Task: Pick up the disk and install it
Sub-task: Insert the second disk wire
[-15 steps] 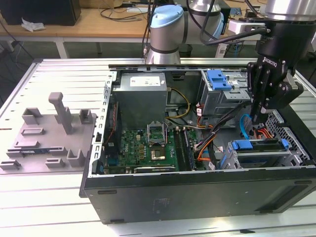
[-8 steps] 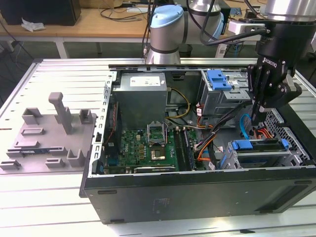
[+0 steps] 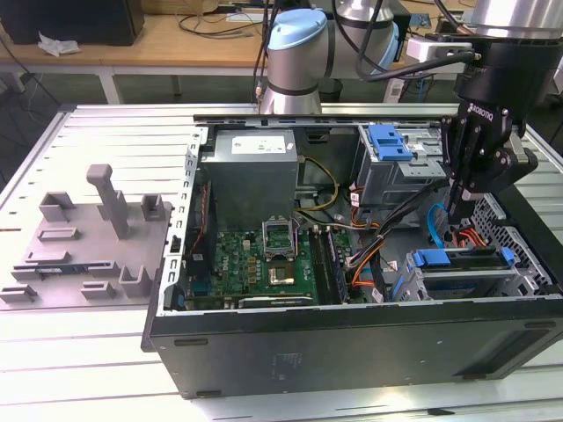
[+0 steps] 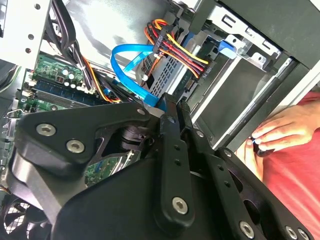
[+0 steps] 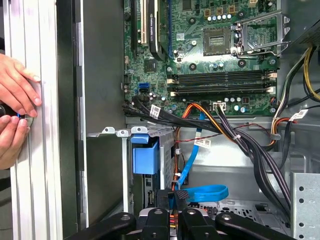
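The disk (image 3: 464,280) lies flat in the lower drive bay at the exterior view's right front corner of the open computer case, with its blue bracket (image 3: 437,258) facing into the case. My black gripper (image 3: 453,215) hangs just above and behind that bay. In both wrist views its fingers (image 4: 171,116) are nearly closed, most likely on the looped blue data cable (image 5: 202,192) at their tips. The bracket's blue end (image 5: 145,156) shows beside the bay's metal rail in the first wrist view.
A bundle of orange, red and black power cables (image 4: 172,42) runs past the gripper. The upper cage with a lighter-blue latch (image 3: 391,142) and the grey power supply (image 3: 253,163) stand further back. A person's hands (image 5: 15,100) rest on the table edge outside the case. A grey fixture (image 3: 88,237) lies at the exterior view's left.
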You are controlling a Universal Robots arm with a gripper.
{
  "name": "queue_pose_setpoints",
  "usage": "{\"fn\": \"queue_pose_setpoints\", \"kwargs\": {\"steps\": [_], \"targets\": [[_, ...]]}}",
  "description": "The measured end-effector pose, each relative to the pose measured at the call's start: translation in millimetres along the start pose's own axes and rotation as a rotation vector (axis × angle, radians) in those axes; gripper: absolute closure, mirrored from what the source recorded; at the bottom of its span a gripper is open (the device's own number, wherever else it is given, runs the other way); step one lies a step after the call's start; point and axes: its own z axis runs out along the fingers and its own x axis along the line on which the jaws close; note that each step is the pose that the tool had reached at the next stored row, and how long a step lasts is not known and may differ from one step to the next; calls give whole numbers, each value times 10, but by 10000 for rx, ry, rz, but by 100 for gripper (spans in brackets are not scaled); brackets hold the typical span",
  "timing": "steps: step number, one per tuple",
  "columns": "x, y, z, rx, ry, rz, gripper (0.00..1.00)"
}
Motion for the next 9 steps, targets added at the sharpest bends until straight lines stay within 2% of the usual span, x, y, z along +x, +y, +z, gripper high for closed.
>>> {"fn": "queue_pose_setpoints", "kwargs": {"steps": [6,9], "targets": [[0,0,0,0,2,0,84],[10,-3,4,0,-21,1,84]]}}
